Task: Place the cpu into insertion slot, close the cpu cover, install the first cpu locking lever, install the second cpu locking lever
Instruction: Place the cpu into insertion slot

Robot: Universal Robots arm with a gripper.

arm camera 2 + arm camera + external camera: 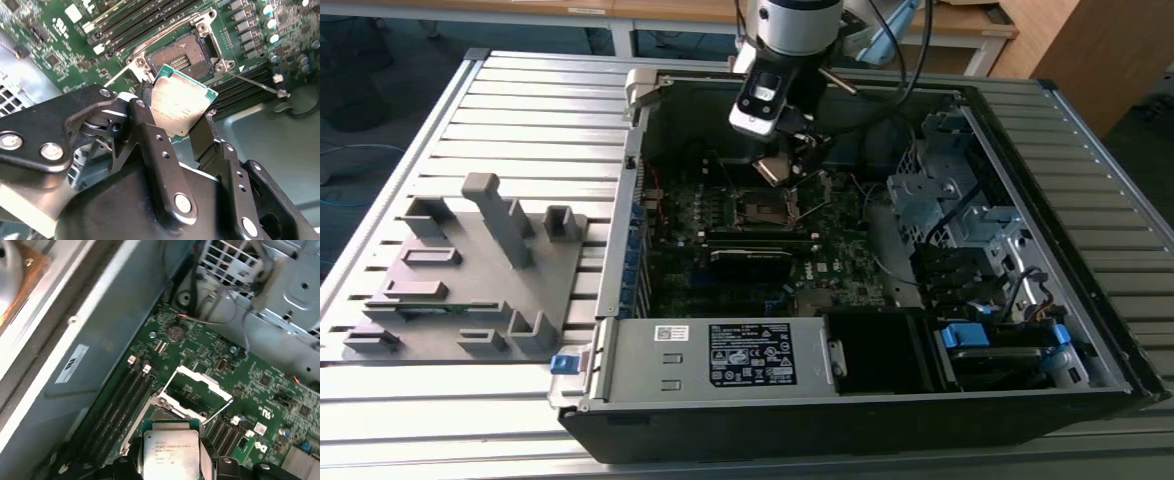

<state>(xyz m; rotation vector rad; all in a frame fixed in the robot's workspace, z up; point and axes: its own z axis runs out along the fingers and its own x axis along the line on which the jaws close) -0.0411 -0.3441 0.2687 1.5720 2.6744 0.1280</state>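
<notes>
My gripper is shut on the cpu, a small square chip with a silvery top and green edge, held by two opposite sides between the black fingers. In the exterior view it hangs inside the open computer case, just above and behind the insertion slot. The slot is a dark square socket with a metal rim, bare and uncovered. In the first wrist view the cpu is in front of the cpu cover, which stands tilted up. A thin wire lever sticks out unlatched beside the socket.
Long black memory slots flank the socket on the green board. The case walls, a drive cage and a power supply box surround the board. A grey fixture plate lies on the slatted table at the exterior view's left.
</notes>
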